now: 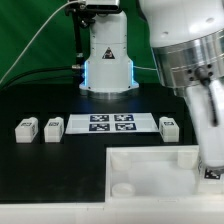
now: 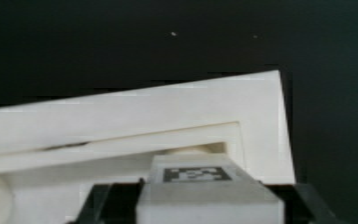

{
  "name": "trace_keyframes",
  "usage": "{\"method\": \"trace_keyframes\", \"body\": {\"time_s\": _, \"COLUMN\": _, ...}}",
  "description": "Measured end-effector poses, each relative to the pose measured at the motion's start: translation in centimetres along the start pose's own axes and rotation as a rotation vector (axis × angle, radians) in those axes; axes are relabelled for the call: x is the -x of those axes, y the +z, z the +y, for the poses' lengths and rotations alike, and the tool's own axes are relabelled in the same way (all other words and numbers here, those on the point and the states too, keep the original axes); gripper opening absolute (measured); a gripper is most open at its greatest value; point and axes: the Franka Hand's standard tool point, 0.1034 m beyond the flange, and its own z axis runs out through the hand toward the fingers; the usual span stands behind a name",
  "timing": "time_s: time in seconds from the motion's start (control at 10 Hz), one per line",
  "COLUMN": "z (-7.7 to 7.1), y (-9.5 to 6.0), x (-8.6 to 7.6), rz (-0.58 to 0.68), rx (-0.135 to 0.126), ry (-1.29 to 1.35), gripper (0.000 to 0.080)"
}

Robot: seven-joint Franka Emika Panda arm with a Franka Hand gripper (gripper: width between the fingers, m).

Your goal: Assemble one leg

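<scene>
Three legs sit loose on the black table in the exterior view: two close together at that view's left, and one just off the right end of the marker board. All three lie on their sides, apart from each other, with bare table around them, so there's plenty of room there.

The fourth leg shows more clearly in the wrist view, tag facing the camera, sitting between the gripper fingers. The dark fingers sit right against both its sides, so the gripper looks clamped on it. It's over the big white square panel, near a corner, with what looks like a recessed socket just behind it. I can't tell whether the leg touches the panel.

In the exterior view the arm comes down at the right and covers the panel's right edge, so the gripper itself is blurred there. The panel's front edge runs out of frame. Behind the marker board is a white robot base with a bluish glow, cables and a green backdrop.
</scene>
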Motion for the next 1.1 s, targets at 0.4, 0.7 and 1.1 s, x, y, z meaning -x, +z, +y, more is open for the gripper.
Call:
{"method": "trace_keyframes", "body": {"time_s": 0.4, "z": 0.16, "y": 0.22, "x": -0.05, "rz": 0.003, "rx": 0.004, "ry": -0.032, "gripper": 0.0295}}
{"method": "trace_keyframes", "body": {"time_s": 0.7, "z": 0.88, "y": 0.25, "x": -0.13, "rz": 0.021, "rx": 0.076, "ry": -0.532, "gripper": 0.0554}}
{"method": "trace_keyframes", "body": {"time_s": 1.1, "z": 0.94, "y": 0.25, "x": -0.52, "rz": 0.018, "rx": 0.095, "ry": -0.953, "gripper": 0.0649}}
